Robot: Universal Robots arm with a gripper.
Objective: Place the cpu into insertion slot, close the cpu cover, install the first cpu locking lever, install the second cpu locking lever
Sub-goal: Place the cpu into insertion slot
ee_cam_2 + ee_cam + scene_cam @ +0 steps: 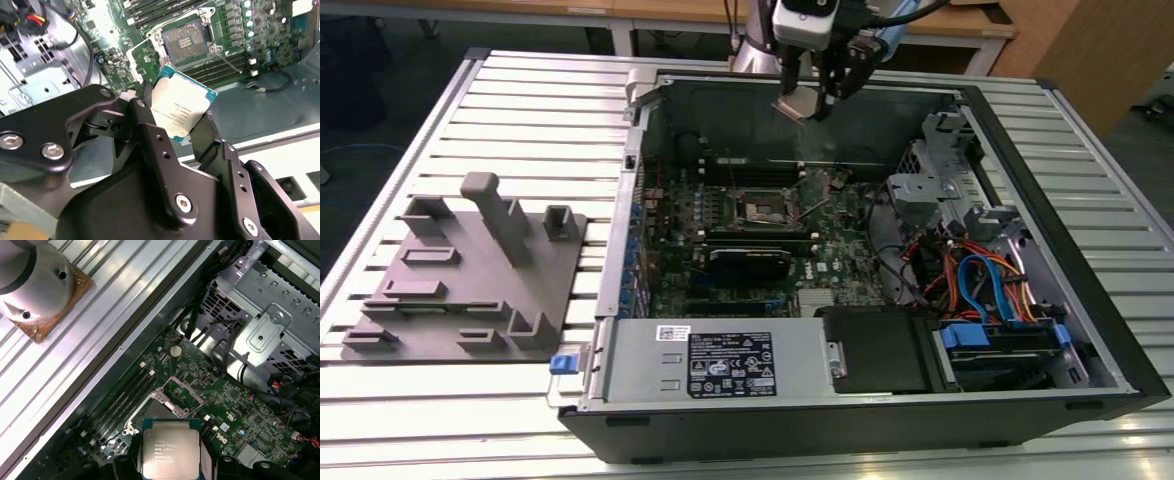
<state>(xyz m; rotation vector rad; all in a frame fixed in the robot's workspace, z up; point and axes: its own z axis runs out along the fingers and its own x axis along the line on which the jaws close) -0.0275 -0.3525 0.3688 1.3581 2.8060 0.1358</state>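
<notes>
**Fig.** Cpu carried above the opened socket. The gripper (817, 105) pinches the cpu (182, 112) by two opposite edges, one finger on each side. The metal top faces the wrist cameras and the underside faces the board. This edge grip probably keeps the contact face untouched and lets the chip go down flat.

The cpu hangs well above the insertion slot (187, 42) and apart from it. In the exterior view it sits toward the far case wall from the slot. Nothing is seated yet.

The insertion slot lies bare, its dark middle exposed. The cpu cover (817, 187) stands swung up at one edge of the slot, presumably so that the chip has a free path down.

Around the insertion slot:
- The green motherboard (847, 265) carries the slot.
- Long memory slots (127, 400) run just beside the slot.
- A coin cell (175, 351) sits near the slot.
- A metal drive cage (270, 330) with bundled cables (974, 280) rises on the exterior view's right of the slot.
- A labelled power supply (720, 365) lies on the near side of the slot.
- The case wall (1067, 250) encloses everything.
- Well apart from the slot, outside the case, a grey fixture block (467, 270) rests on the slatted table (400, 420).

The raised cover and the cage look like the closest obstacles to the fingers.
</notes>
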